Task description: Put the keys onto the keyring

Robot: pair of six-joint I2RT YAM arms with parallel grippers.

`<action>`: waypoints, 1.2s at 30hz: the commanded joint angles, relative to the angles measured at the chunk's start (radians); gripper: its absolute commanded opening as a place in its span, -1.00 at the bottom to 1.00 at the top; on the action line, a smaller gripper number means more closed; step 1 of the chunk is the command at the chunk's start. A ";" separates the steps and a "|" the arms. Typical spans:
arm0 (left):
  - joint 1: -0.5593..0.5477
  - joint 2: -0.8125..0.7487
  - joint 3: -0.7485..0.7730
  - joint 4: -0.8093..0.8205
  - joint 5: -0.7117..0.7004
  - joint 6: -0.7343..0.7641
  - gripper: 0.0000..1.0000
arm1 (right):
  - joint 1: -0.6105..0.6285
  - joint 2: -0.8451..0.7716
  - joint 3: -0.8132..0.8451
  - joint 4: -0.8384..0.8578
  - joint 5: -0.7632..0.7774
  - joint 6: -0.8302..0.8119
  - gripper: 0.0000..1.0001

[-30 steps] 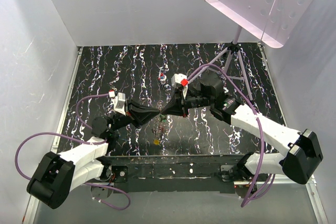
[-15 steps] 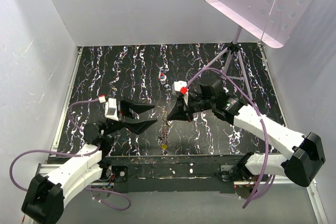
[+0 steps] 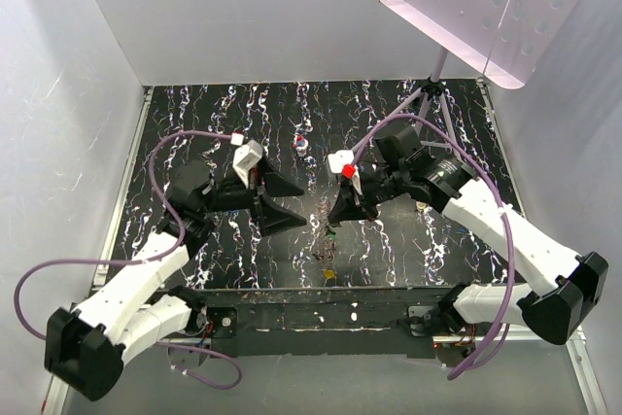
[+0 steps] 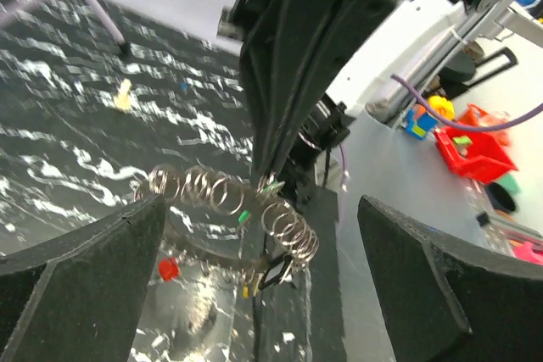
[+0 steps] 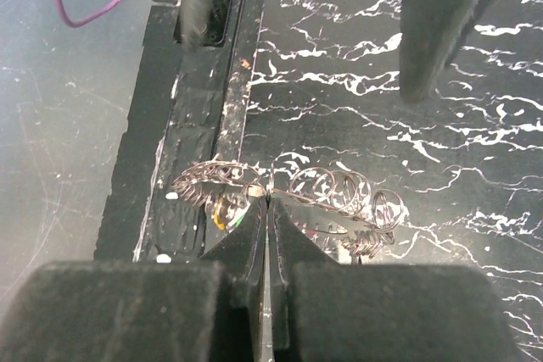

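Table point(image 3: 194, 123): black top with white marbling, white walls on three sides.
Music stand point(image 3: 486, 7): pale pink tray up at the far right, with its tripod planted on the table's far right corner.
Left arm point(image 3: 136, 279): reaching in from the near left, wrist over the left-middle of the table.
Right arm point(image 3: 505, 230): angled in from the near right, wrist aimed at the table's middle.
Left gripper point(image 3: 294, 203): jaws spread wide with nothing between them. It faces the Right gripper and stands apart from it.
Right gripper point(image 3: 337, 213): jaws pressed together, tips pinching the Keyring's wire.
Keyring point(image 5: 331, 192): a loop built of small wire coils. It hangs across those pinched tips over the near middle of the table, close to the front edge.
Keys: green key point(image 4: 243, 216) and yellow key point(image 5: 222, 216) sit right by the ring under the pinch. The red key point(image 4: 169, 269) shows lower down, and I cannot tell whether it hangs or lies on the table.
Blob point(image 3: 301, 144): red, white and blue, on the table beyond both grippers.
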 commanded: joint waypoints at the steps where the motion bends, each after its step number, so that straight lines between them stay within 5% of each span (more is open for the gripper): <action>1: 0.000 0.094 0.043 -0.025 0.143 -0.049 0.94 | -0.007 0.017 0.064 -0.127 -0.053 -0.087 -0.97; 5: -0.003 0.134 0.072 0.020 0.168 -0.040 0.90 | -0.007 0.022 0.067 -0.124 -0.061 -0.078 -0.97; 10: -0.034 0.226 0.124 0.017 0.214 -0.040 0.54 | -0.009 0.033 0.067 -0.110 -0.072 -0.050 -0.97; 22: -0.121 0.303 0.225 -0.230 0.168 0.156 -0.03 | -0.015 0.040 0.064 -0.089 -0.095 -0.008 -0.97; 36: -0.160 0.335 0.267 -0.316 0.168 0.216 -0.27 | -0.021 0.047 0.056 -0.064 -0.108 0.025 -0.97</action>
